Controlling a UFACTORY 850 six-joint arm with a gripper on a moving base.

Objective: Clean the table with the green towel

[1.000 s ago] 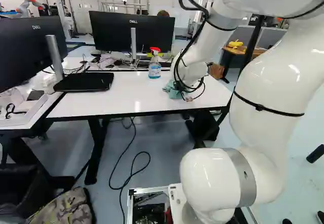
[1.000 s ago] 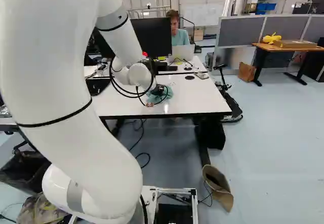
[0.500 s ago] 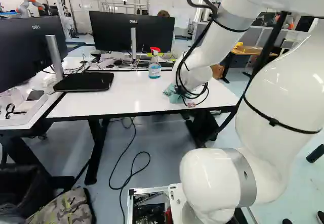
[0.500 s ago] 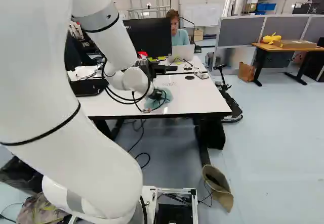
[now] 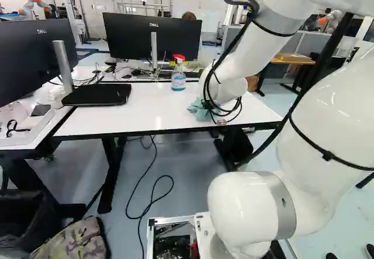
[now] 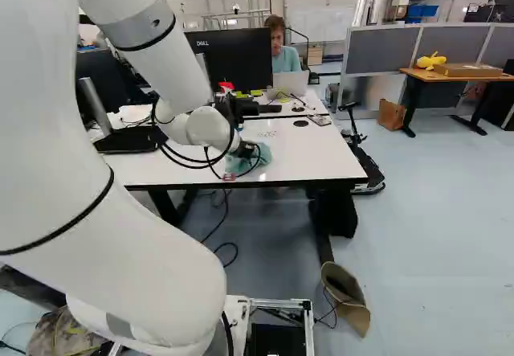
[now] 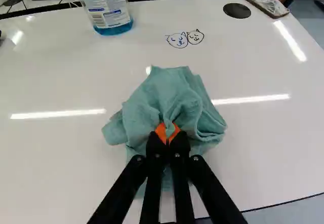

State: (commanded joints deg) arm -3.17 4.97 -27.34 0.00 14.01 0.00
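Hand: the hand [image 7: 167,133] is closed, its orange pads [image 7: 160,132] pinching a fold of the cloth between them.
Green towel: bunched in that grip [image 7: 172,92], its loose folds spread on the white surface [image 7: 61,158], near the front edge.
Step in hand: wiping, I judge; the towel is gripped and lies against the tabletop, so picking it up looks done.
Next move: probably a low sweep across the surface with light, even pressure, the grip left closed. Cat-face drawings [image 7: 185,38] ahead of the towel look like the marks to rub away, and may need several passes.
Spray bottle: upright [image 5: 178,79] by the far edge, blue liquid inside; a wide stroke that way could tip it.
Closed laptop: its black case [image 5: 96,94] takes up the surface at the left of the left base view and limits strokes there.
Far corner: a phone-like slab [image 7: 265,3] lies beyond the round black cable cover [image 7: 237,10].
Arm cables: loops [image 5: 205,89] hang close by the towel and might drag or snag.
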